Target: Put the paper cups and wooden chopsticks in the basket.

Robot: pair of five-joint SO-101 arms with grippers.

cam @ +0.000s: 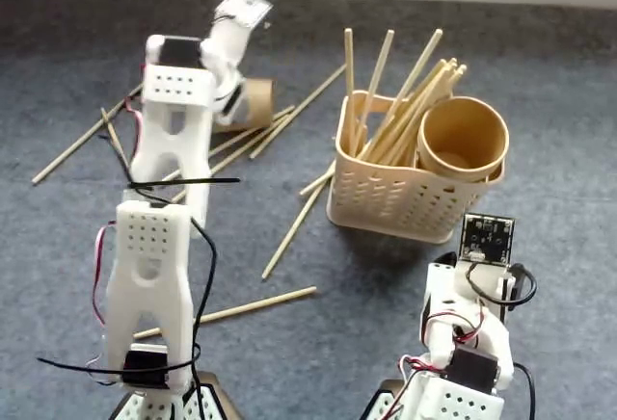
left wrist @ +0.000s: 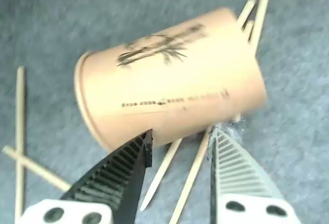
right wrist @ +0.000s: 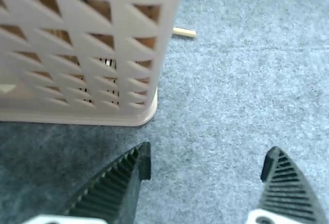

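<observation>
A paper cup (left wrist: pixel 169 90) lies on its side on the grey carpet, over two wooden chopsticks (left wrist: pixel 191 175). My left gripper (left wrist: pixel 181 134) is open, its fingertips right at the cup's side, with nothing gripped. From above, that cup (cam: pixel 258 100) sits at the far left beside the left gripper (cam: pixel 234 92). The cream basket (cam: pixel 386 198) holds several chopsticks (cam: pixel 410 102) and another paper cup (cam: pixel 463 139). My right gripper (right wrist: pixel 208 154) is open and empty above the carpet, just in front of the basket's latticed wall (right wrist: pixel 82 54).
Loose chopsticks lie scattered on the carpet: one (cam: pixel 294 227) left of the basket, one (cam: pixel 231 310) near the left arm's base, others (cam: pixel 82 141) at the far left. A chopstick end (right wrist: pixel 184 32) shows past the basket's corner.
</observation>
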